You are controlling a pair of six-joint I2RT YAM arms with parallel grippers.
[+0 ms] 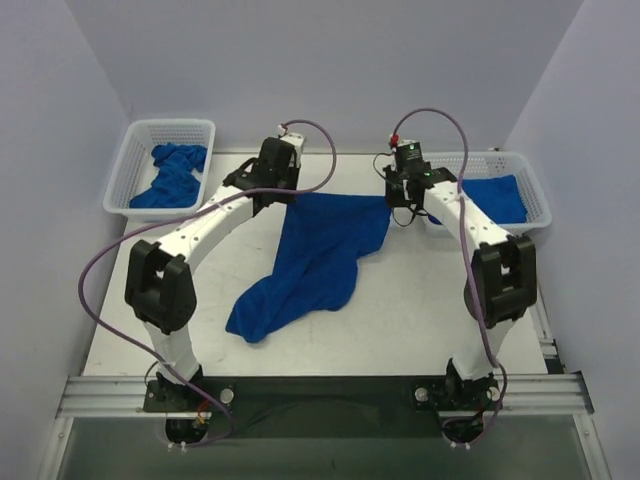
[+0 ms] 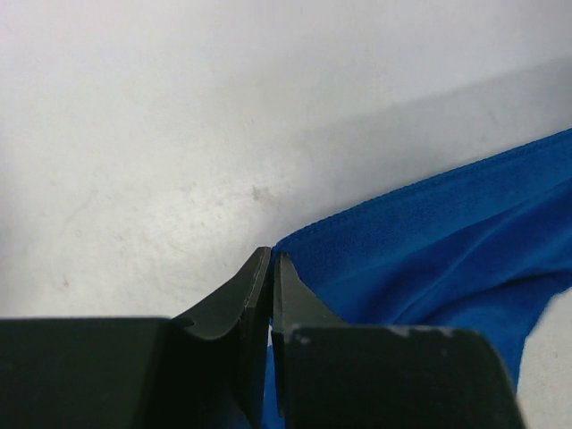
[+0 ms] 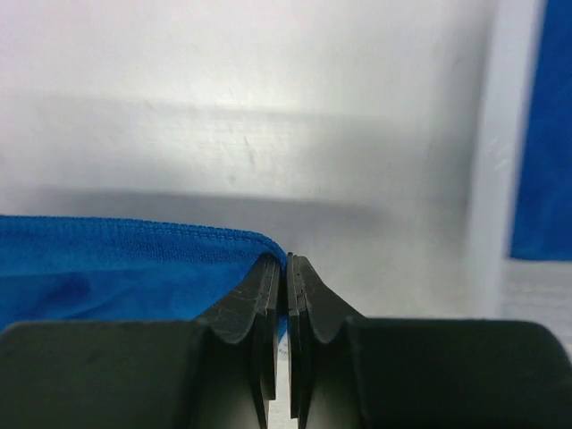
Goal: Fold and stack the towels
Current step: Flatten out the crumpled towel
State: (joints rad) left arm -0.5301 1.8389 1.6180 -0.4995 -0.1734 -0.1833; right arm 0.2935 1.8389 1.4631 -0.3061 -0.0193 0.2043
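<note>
A blue towel lies spread and rumpled across the middle of the white table, its far edge stretched between both grippers. My left gripper is shut on the towel's far left corner. My right gripper is shut on the far right corner. Both corners sit well above the table near its far side. The towel's near end trails toward the front left.
A white basket at the far left holds crumpled blue towels. A white basket at the far right holds a flat folded blue towel, also visible in the right wrist view.
</note>
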